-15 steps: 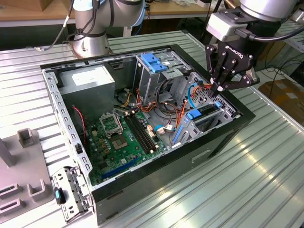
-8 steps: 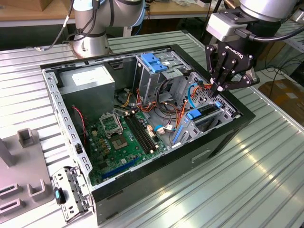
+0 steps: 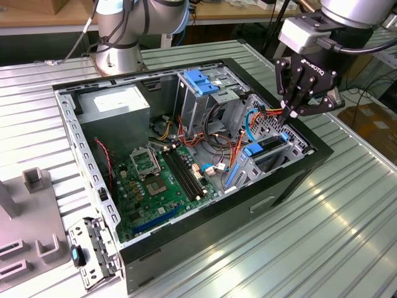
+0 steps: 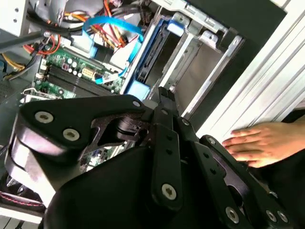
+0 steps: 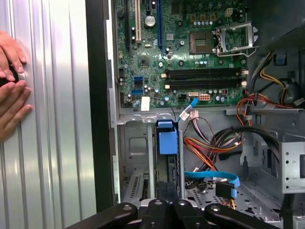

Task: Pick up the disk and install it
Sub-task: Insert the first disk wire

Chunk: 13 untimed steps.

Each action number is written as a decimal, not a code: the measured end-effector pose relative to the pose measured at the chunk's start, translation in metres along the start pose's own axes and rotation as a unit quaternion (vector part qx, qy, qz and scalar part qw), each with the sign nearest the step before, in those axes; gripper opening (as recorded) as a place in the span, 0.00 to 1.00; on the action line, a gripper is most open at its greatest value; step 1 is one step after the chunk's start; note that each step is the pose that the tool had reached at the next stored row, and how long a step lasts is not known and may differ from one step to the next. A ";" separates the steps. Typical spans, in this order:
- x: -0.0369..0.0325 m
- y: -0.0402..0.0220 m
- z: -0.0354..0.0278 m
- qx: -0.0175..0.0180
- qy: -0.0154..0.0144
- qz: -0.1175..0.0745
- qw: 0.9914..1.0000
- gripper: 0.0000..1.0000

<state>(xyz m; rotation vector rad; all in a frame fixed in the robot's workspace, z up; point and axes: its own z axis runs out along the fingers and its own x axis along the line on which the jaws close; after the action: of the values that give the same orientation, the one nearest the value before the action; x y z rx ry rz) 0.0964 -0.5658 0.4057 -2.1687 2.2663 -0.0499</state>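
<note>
The disk (image 3: 268,151) stands on edge in the drive bay at the end of the open computer case (image 3: 205,239) on the exterior view's right, its blue rails and blue end tab showing. In the first wrist view the disk (image 5: 167,164) runs edge-on between the bay's metal walls, and in the second wrist view the disk (image 4: 151,52) lies beside a blue rail. My gripper (image 3: 289,115) hangs just above the disk's outer end with its fingers together and nothing between them. The gripper (image 5: 169,202) sits over the bay, as does the gripper (image 4: 162,93).
Inside the case are the green motherboard (image 3: 161,177), a grey power supply box (image 3: 115,105), a blue-latched cage (image 3: 200,79) and loose cables (image 3: 217,133). A person's hands (image 5: 12,81) rest on the ribbed table beside the case. A grey fixture (image 3: 31,230) stands at the exterior view's left.
</note>
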 end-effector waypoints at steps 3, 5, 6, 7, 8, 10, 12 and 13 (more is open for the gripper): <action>-0.0012 -0.0184 0.0050 0.000 0.004 0.000 1.000 0.11; -0.0020 -0.0271 0.0077 0.000 0.005 0.000 1.000 0.11; -0.0024 -0.0309 0.0089 0.000 0.006 0.000 1.000 0.11; -0.0032 -0.0359 0.0111 0.000 0.006 -0.004 1.000 0.11; -0.0033 -0.0360 0.0115 0.001 0.006 -0.013 1.000 0.11; -0.0033 -0.0361 0.0130 0.001 0.005 -0.045 0.999 0.11; -0.0034 -0.0365 0.0141 0.002 0.004 -0.076 0.997 0.11; -0.0043 -0.0374 0.0143 0.002 0.004 -0.078 0.997 0.11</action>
<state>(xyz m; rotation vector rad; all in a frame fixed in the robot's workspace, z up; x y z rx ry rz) 0.1343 -0.5634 0.3922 -2.3419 2.0943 -0.0639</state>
